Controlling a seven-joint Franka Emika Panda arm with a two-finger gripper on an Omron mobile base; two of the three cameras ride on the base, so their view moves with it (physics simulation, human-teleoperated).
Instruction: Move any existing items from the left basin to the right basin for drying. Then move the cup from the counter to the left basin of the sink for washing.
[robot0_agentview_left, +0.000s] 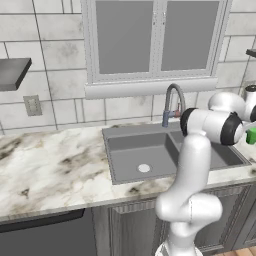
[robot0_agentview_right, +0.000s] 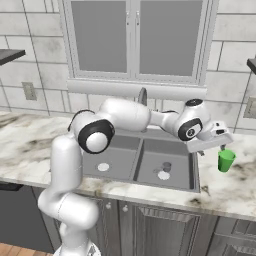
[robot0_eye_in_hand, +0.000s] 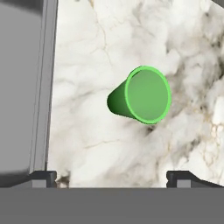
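counter — cup near sink edge

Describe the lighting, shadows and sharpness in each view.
Left base view: flat, even light, no glare, soft edges. Right base view: the cup casts no visible shadow on the counter. Hand view: cup rim crisp, no shadow beneath it, veining slightly blurred.

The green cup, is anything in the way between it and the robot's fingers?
Nothing visible is. In the hand view the cup stands alone on the bare counter, beyond the open gripper. The sink lies off to one side.
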